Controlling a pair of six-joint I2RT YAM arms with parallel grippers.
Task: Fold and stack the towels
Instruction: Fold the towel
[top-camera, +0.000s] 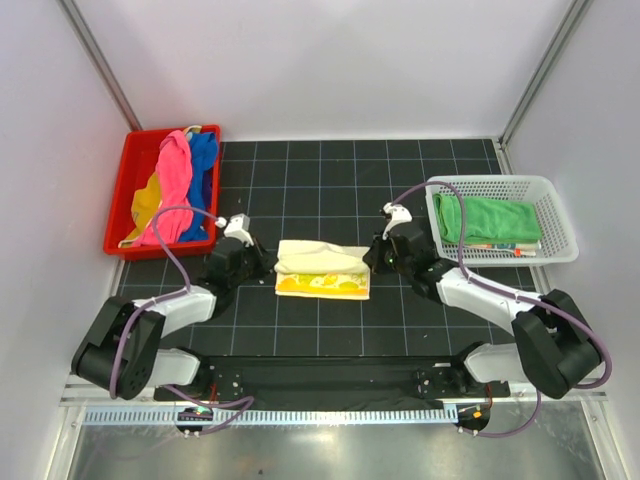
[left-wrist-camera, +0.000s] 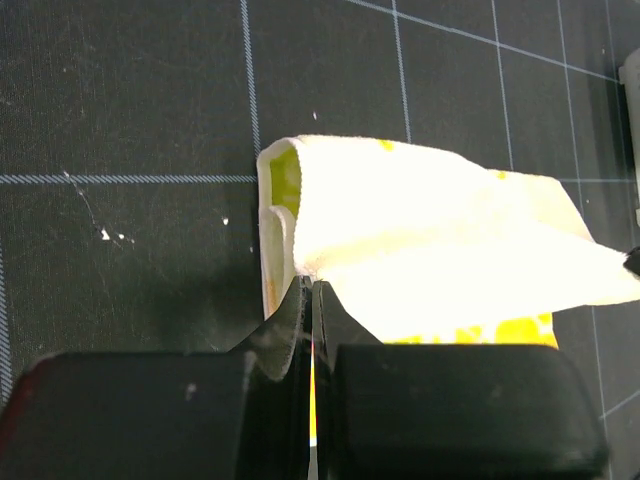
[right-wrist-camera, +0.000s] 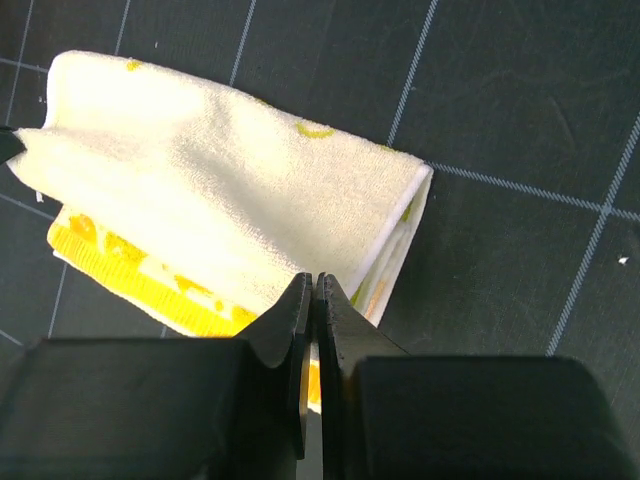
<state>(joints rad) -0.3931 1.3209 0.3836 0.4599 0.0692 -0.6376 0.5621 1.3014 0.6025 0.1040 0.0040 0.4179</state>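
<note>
Black gridded bench (top-camera: 330, 180) carries the folded yellow towel (top-camera: 322, 268) at its centre, between the two arms. Now the left tool (top-camera: 266, 264) is clamped tight on its left end, the right tool (top-camera: 372, 258) clamped on its right end, and a green towel (top-camera: 488, 217) lies in the white basket (top-camera: 556, 214).

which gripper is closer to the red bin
Left. The left gripper holds the yellow towel at its end nearest the red bin; the right gripper holds its opposite end, by the basket.
</note>
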